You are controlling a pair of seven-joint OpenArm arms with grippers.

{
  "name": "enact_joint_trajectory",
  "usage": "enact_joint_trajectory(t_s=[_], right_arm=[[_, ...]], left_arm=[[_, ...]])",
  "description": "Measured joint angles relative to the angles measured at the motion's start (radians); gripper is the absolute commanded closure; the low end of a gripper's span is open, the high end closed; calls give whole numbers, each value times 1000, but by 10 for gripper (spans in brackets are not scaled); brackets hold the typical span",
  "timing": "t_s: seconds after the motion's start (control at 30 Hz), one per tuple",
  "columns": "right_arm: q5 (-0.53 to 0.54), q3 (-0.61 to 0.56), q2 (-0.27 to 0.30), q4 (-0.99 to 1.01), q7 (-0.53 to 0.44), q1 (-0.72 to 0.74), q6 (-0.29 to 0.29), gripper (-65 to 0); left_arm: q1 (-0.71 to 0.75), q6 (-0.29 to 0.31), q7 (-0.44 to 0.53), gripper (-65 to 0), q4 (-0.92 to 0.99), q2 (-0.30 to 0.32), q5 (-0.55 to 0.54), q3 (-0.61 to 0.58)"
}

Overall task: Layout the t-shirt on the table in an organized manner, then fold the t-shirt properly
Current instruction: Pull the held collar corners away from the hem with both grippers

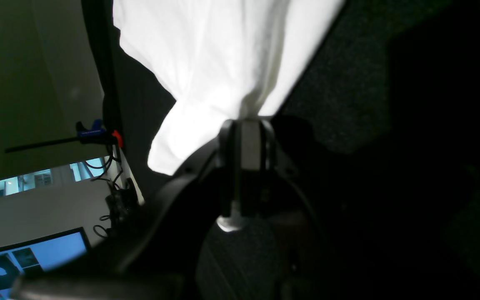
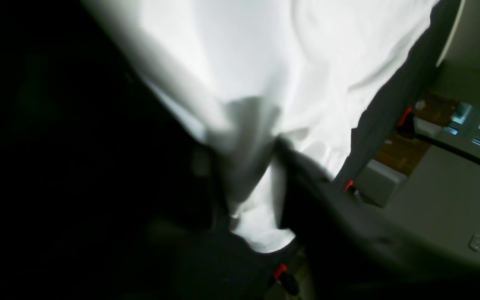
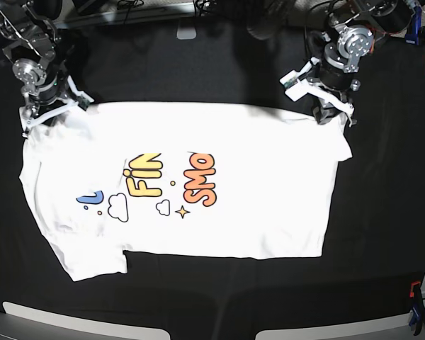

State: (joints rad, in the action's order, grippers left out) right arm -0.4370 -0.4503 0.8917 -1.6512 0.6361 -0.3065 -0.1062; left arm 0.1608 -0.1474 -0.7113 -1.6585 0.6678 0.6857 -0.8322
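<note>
Black wrinkled cloth covers the table [image 3: 219, 297], with a clip [image 3: 414, 303] at its near edge; on it the t-shirt [image 3: 255, 205] lies spread out, its far edge held up, print side up, one sleeve nearest the camera. At the shirt's far edge, the right gripper [image 3: 48, 112] is closing on one far corner; the left gripper [image 3: 331, 112] is clamped on the other, white fabric bunched between its fingers [image 1: 249, 143].
</note>
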Motion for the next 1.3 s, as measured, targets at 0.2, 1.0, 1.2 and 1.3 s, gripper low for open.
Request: enact_joint_trajectory(t_s=[0.2, 1.0, 1.2, 1.3], right_arm=[[0, -1, 0, -1, 69, -4, 3, 0], [6, 0, 216, -365, 299, -255, 53, 0], [9, 0, 245, -440, 360, -372, 80, 0], [9, 0, 245, -472, 361, -413, 81, 0]], left_arm=[[0, -1, -22, 0, 0, 2, 27, 0], [200, -81, -128, 0, -148, 68, 266, -4], [301, -88, -150, 0, -227, 132, 276, -4], [332, -88, -170, 0, -248, 157, 280, -3]])
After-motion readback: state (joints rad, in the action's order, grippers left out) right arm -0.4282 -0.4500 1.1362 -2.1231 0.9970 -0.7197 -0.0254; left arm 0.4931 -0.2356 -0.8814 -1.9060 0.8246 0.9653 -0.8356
